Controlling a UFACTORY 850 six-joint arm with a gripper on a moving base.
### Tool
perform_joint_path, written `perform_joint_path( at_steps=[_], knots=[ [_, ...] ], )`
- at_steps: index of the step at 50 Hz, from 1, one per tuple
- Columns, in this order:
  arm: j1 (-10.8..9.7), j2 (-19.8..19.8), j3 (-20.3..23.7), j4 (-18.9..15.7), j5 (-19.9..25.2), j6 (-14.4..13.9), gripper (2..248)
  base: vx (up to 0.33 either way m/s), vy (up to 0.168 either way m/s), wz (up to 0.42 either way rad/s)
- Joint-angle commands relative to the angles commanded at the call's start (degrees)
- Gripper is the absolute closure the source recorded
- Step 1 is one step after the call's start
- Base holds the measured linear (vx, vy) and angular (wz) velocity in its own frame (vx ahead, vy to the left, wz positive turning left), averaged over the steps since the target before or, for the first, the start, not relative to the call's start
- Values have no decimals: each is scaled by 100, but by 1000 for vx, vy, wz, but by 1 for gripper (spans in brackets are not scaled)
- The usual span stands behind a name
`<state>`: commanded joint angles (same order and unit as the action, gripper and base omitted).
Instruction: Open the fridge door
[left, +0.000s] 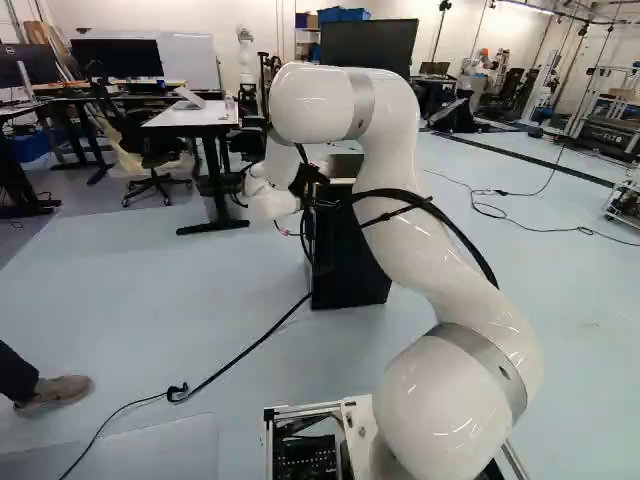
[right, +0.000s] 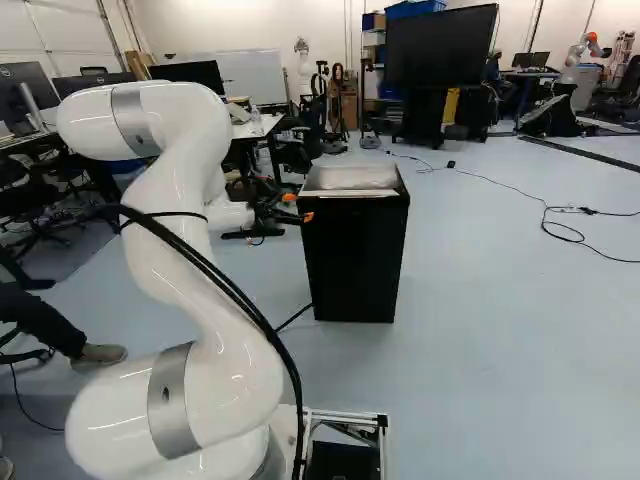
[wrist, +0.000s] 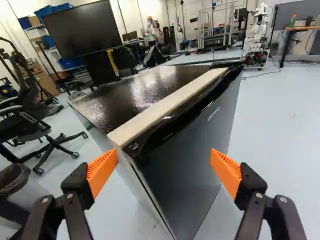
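Note:
My gripper (right: 298, 207) is at the left side of the small black fridge (right: 355, 260), beside its upper edge. In the left base view the fridge (left: 345, 265) is partly hidden behind the arm. The wrist view shows the gripper (wrist: 164, 167) with its two orange pads wide apart and nothing held between them. Ahead of it stands the fridge's dark front door (wrist: 195, 145), upright and apparently closed. A pale strip (wrist: 167, 105) runs along the top, behind the door's upper edge. Whether either pad touches the fridge I cannot tell.
A black cable (left: 245, 352) lies across the floor toward the fridge. A person's shoe (left: 55, 392) is at the left of the left base view. A white table (left: 195, 115), an office chair (wrist: 45, 135) and a bin (wrist: 22, 192) stand around. Another robot (wrist: 257, 37) is farther off.

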<state>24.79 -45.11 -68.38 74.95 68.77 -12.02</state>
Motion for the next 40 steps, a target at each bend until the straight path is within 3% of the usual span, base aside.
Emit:
perform_joint_path(
  at_steps=[40],
  knots=[
    [-59,73,122,8,0,0,3,0,0,0]
  ],
)
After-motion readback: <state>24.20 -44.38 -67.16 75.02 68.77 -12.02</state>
